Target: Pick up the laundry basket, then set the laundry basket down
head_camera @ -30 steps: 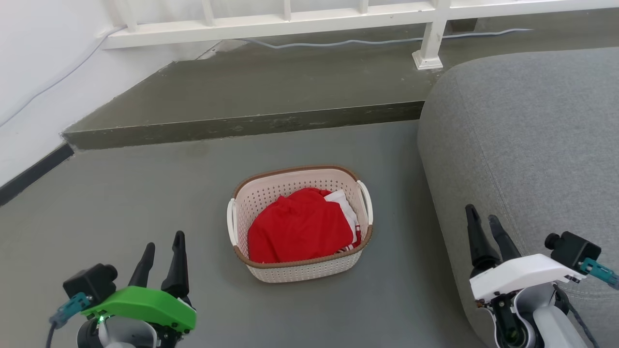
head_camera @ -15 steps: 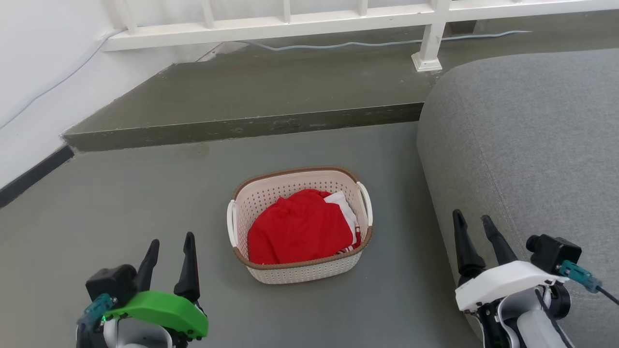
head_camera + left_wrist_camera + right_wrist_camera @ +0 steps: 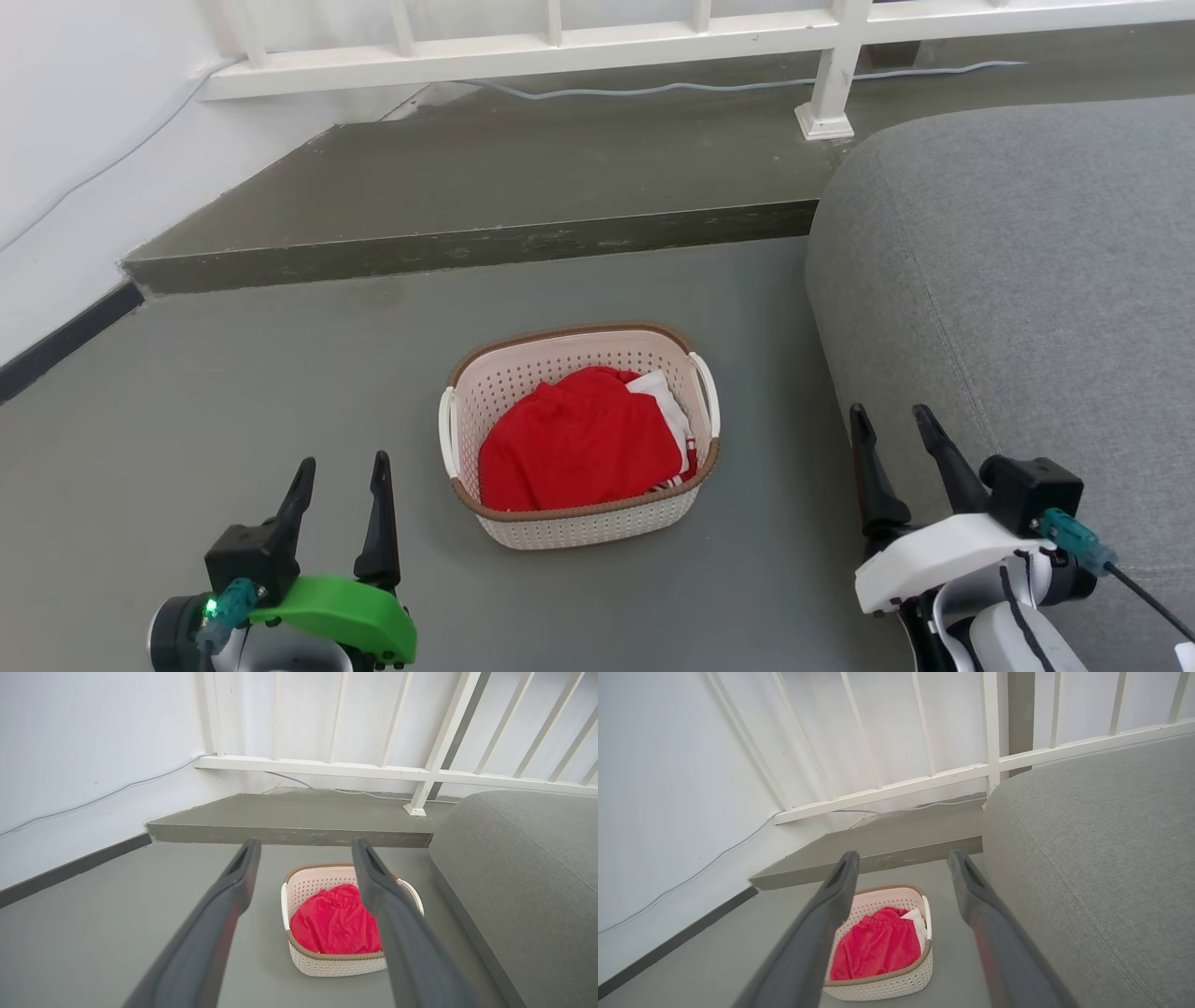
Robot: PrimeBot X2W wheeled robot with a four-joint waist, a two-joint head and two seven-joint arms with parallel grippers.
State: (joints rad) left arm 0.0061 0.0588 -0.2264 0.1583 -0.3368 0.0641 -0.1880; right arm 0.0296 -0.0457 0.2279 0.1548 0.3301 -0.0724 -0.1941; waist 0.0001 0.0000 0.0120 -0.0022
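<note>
Floor level, both arms poised: the laundry basket (image 3: 588,529) sits on the grey floor (image 3: 280,392) between your two grippers, near the foot of the grey sofa (image 3: 1027,280) and short of the raised step (image 3: 467,247). Your left gripper (image 3: 344,459) hangs off the basket's left side, fingers parted with nothing between them. Your right gripper (image 3: 887,411) is likewise spread and empty, close to the sofa's flank.

The likely trouble is that the white side handles (image 3: 707,387) are thin and lie close to the rim. A finger arriving too high could skate off, or shove the light basket across the floor. An uneven two-sided lift would probably tilt it and spill the red garment (image 3: 579,443). Your right arm has little room beside the sofa and may drag on the fabric.

The red garment and a white cloth (image 3: 665,397) cover the basket's bottom, so anything beneath them is hidden. In the left wrist view, a finger crosses the basket's right side. The gap behind each handle is too small to judge.
</note>
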